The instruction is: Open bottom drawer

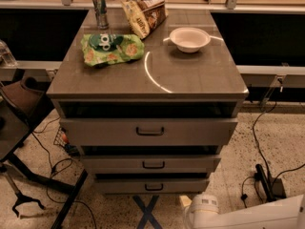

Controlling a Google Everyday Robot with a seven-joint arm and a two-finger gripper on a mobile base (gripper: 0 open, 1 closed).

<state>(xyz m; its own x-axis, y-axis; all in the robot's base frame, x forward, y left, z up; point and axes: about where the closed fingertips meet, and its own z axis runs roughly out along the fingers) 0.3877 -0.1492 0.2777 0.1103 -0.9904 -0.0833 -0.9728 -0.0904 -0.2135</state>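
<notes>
The bottom drawer (181, 185) is the lowest front in the cabinet (71, 128), at 6 o'clock below the tabletop (190, 75). The white hand (200, 210) hangs at the drawer's 4 o'clock, seemingly just clear of it. Whether it is spread or pressed together, I cannot tell.

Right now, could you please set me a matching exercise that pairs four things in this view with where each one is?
Things:
1. white bowl
2. green snack bag
3. bottom drawer
4. hand

Places:
A. at the bottom edge of the view, right of the drawers
B. lowest of the three grey fronts
C. left part of the cabinet top
D. right rear part of the cabinet top

Pairs: 1-D, 2-C, 3-B, 4-A.
</notes>
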